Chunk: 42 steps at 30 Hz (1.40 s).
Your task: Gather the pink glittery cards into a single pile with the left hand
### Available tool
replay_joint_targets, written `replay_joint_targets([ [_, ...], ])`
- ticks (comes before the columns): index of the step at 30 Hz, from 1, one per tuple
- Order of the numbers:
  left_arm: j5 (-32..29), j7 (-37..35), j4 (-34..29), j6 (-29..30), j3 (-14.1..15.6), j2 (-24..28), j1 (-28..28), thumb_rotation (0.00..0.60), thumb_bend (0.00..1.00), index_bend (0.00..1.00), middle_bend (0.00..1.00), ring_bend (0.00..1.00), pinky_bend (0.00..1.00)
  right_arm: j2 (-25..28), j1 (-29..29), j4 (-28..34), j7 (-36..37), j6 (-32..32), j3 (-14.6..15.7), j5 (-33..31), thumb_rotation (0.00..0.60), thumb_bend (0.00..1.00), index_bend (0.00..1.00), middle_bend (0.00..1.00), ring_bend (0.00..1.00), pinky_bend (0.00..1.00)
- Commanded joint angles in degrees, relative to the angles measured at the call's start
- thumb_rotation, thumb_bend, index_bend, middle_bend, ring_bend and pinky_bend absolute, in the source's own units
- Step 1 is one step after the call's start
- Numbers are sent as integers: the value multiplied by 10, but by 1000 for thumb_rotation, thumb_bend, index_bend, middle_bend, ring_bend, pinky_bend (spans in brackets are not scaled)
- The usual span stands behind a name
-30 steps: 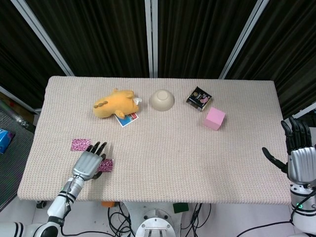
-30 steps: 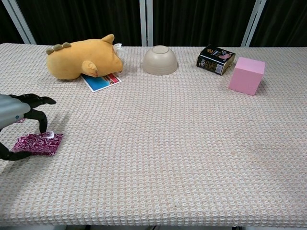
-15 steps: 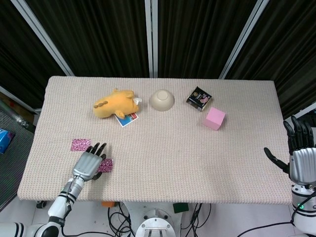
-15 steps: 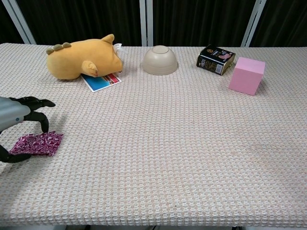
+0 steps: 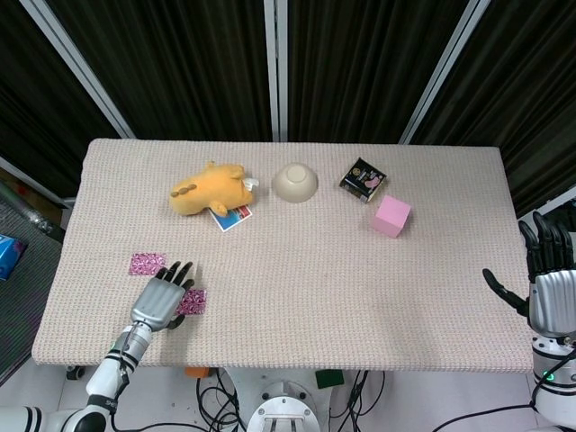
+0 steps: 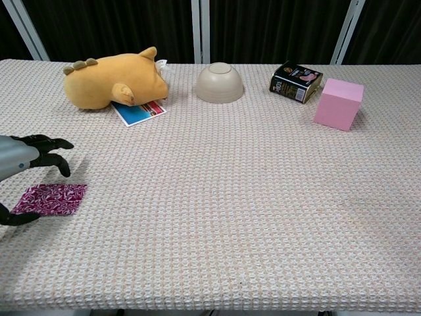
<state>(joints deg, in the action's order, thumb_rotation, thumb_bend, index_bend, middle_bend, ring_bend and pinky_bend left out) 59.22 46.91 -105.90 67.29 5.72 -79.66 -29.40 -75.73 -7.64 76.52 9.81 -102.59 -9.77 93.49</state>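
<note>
We hover our left hand [image 5: 159, 301], fingers spread and holding nothing, over the near pink card [image 6: 51, 199] just after letting go of it, with the second card [image 5: 146, 263] at its ten o'clock, while our right hand [image 5: 546, 286] idles open off the table's [image 5: 360, 297] edge.

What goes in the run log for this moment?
left hand: open, above nearer pink glittery card, not touching | farther pink glittery card: lying apart | cards: not piled | right hand: open, off table's right edge
</note>
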Motion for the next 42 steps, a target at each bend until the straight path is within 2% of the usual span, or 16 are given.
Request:
replay_joint_targets([
  [1, 7, -6, -7, 3, -1, 6, 1, 508, 249, 232, 0, 0, 165, 0, 0, 1, -1, -2, -1, 1, 600, 437, 0, 0, 0, 0],
  [8, 33, -63, -3, 36, -38, 49, 9, 508, 249, 230, 0, 0, 165, 6, 2, 9, -6, -5, -1, 4, 600, 436, 0, 0, 0, 0],
  [13, 13, -146, 71, -8, -64, 62, 4, 508, 247, 213, 0, 0, 164, 10, 3, 16, -10, -9, -1, 6, 600, 436, 0, 0, 0, 0],
  [17, 13, -195, 140, -54, -63, 48, -1, 509, 241, 213, 0, 0, 163, 14, 4, 23, -15, -10, -3, 5, 600, 437, 0, 0, 0, 0],
  [23, 36, -253, 223, -83, -62, 18, 1, 512, 239, 203, 0, 0, 163, 17, 1, 34, -27, -6, -4, 9, 600, 436, 0, 0, 0, 0],
  [32, 46, -268, 250, -126, -58, 16, -8, 515, 239, 206, 0, 0, 163, 16, -1, 39, -38, -1, -4, 8, 600, 436, 0, 0, 0, 0],
  [39, 37, -272, 268, -138, -66, 11, -12, 521, 238, 209, 0, 0, 163, 13, -1, 34, -36, 2, -2, 8, 600, 436, 0, 0, 0, 0],
  [42, 31, -271, 272, -148, -68, 11, -14, 522, 238, 239, 0, 0, 163, 13, -2, 32, -37, 0, -2, 11, 600, 429, 0, 0, 0, 0],
])
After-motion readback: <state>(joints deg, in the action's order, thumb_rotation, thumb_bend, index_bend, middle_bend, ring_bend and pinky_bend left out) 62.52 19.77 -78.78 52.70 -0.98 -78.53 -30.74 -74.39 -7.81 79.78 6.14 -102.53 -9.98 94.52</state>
